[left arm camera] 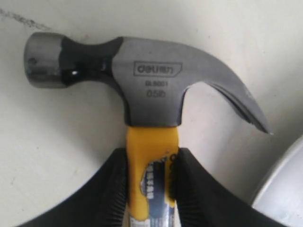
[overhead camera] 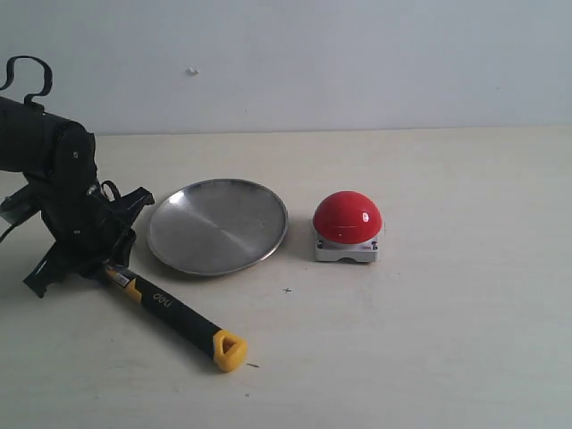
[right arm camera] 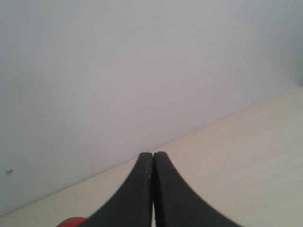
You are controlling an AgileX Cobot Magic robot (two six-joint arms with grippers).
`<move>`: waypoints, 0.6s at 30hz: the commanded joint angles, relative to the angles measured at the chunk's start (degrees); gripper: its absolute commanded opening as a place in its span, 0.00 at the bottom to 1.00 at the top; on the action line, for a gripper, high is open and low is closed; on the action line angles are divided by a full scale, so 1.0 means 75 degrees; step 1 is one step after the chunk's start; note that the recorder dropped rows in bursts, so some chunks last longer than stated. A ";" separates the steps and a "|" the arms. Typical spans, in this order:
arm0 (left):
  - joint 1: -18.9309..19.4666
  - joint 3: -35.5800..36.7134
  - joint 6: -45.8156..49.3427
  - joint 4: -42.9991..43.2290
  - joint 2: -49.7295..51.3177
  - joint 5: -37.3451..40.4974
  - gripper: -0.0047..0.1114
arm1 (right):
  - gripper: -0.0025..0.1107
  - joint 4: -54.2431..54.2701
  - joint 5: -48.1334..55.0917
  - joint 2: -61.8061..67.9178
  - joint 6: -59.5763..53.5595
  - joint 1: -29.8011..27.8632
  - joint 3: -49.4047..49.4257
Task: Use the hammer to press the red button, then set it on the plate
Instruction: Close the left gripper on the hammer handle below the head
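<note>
I'm watching left hand [left arm camera: 151, 161] pinching hammer [left arm camera: 151, 94] handle just under head, hand half closed on yellow neck. Hammer lying on surface [overhead camera: 429, 340] just left of plate [overhead camera: 217, 225]; red button [overhead camera: 347, 216] sitting right of plate, apart. Right hand [right arm camera: 153, 161] pressing shut, empty.

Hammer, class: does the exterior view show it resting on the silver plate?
No, the hammer lies on the table beside the plate, its black-and-yellow handle clear of the plate's rim.

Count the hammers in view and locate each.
1. The hammer lies on the table just left of the plate, the left gripper closed on its handle near the head. None seems hidden.
</note>
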 commanded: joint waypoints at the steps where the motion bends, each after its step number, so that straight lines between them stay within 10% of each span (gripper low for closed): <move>1: -0.0034 0.0034 0.0410 0.0454 0.0117 0.0050 0.05 | 0.02 -0.0022 -0.0028 -0.0043 -0.0012 -0.0045 -0.0033; 18: -0.0017 0.0034 0.1621 0.0521 0.0117 0.0773 0.05 | 0.02 -0.0022 -0.0028 -0.0043 -0.0012 -0.0045 -0.0033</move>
